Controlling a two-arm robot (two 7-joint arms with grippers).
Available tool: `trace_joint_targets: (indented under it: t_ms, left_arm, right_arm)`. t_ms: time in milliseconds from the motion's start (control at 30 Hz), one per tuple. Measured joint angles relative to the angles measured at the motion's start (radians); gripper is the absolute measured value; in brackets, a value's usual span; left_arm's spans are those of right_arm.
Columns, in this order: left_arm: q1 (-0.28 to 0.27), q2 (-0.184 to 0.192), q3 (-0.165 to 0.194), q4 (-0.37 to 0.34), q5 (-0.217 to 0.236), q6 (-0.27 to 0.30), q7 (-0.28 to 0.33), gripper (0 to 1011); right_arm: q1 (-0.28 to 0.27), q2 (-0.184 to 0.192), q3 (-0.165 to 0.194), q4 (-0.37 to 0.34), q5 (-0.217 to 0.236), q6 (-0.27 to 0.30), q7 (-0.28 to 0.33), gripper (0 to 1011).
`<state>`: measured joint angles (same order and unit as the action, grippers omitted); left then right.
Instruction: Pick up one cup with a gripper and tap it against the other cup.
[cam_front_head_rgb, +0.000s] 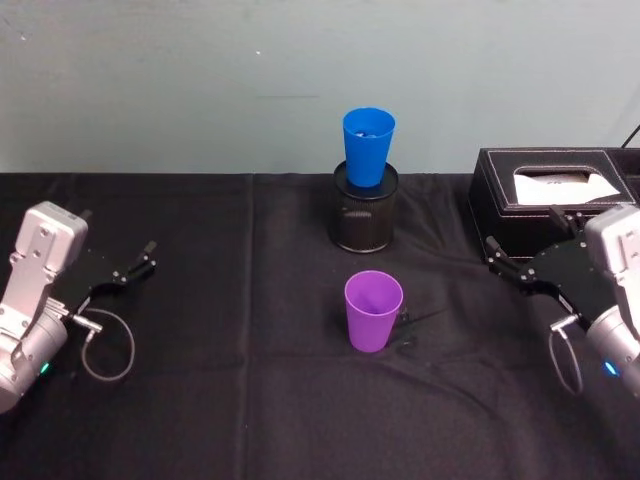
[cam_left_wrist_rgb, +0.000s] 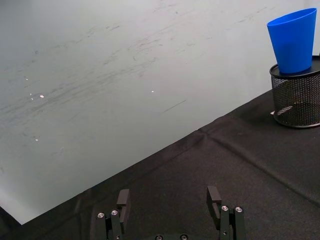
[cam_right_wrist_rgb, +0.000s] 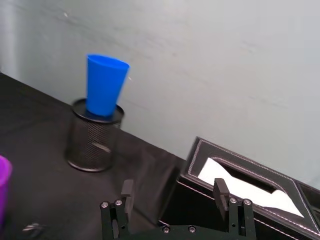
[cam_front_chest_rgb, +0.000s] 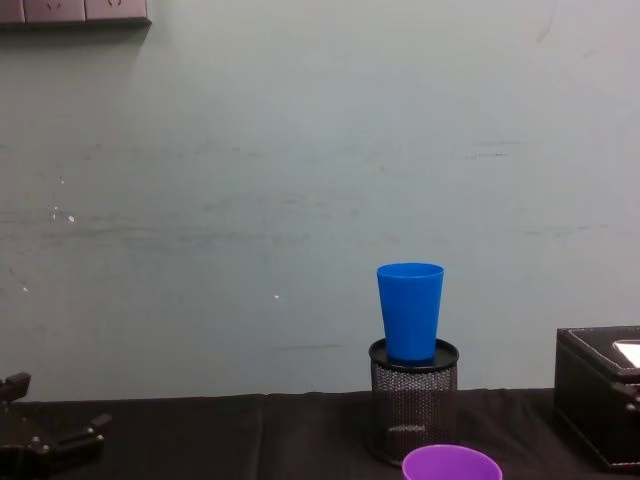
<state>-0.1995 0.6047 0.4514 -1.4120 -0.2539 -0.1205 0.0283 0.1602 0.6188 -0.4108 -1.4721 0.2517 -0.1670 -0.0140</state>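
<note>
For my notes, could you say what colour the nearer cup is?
Purple cup, best in head view.

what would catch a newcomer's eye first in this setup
The bright blue cup stands out most, perched upright on top of a black mesh cylinder at the back centre of the black-clothed table. Just in front of it, the purple cup stands alone on the cloth. The left gripper and right gripper wait open at the table's two sides, the right one beside a black tissue box.
</note>
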Motion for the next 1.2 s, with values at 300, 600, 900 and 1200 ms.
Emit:
trace_joint_targets:
  t_ms: [300, 600, 900, 1200]
  left_arm:
    - [0.000, 0.000, 0.000, 0.000, 0.000, 0.000, 0.000, 1000]
    - [0.000, 0.000, 0.000, 0.000, 0.000, 0.000, 0.000, 1000]
    - [0.000, 0.000, 0.000, 0.000, 0.000, 0.000, 0.000, 1000]
    - [0.000, 0.000, 0.000, 0.000, 0.000, 0.000, 0.000, 1000]
  right_arm:
    - [-0.162, 0.038, 0.025, -0.123, 0.065, -0.071, 0.082, 1004]
    - [-0.241, 0.041, 0.007, -0.133, 0.144, -0.130, 0.219, 1004]
    - [-0.187, -0.011, -0.022, -0.091, 0.145, -0.113, 0.290, 1004]
    - [-0.088, -0.089, -0.052, -0.008, 0.128, -0.052, 0.344, 1004]
